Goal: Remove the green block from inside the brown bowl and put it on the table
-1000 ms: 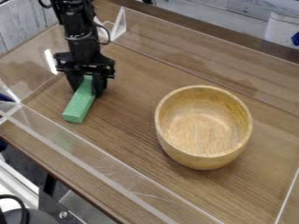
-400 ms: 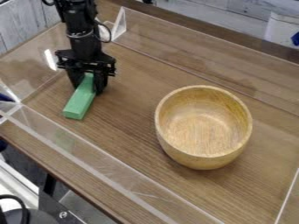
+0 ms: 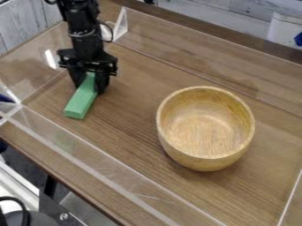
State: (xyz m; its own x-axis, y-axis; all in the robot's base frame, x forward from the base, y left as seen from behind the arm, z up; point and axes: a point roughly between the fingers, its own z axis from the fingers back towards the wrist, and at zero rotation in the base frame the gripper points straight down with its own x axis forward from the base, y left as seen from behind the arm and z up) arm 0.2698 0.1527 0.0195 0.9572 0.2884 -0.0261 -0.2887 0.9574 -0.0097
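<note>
The green block [image 3: 80, 103] is out of the bowl, at the left of the table [image 3: 130, 97], with its near end low at the tabletop. My gripper [image 3: 91, 85] points down over the block's far end, and its black fingers [image 3: 105, 81] are shut on either side of that end. The brown bowl [image 3: 207, 126] stands at the right, well apart from the gripper. It is upright and nothing lies in it.
Low clear acrylic walls [image 3: 71, 154] edge the table at the front, left and back. A small clear upright panel [image 3: 123, 22] stands behind the arm at the back left.
The gripper and the green block have crept slightly toward the back of the table. The bowl has not moved.
</note>
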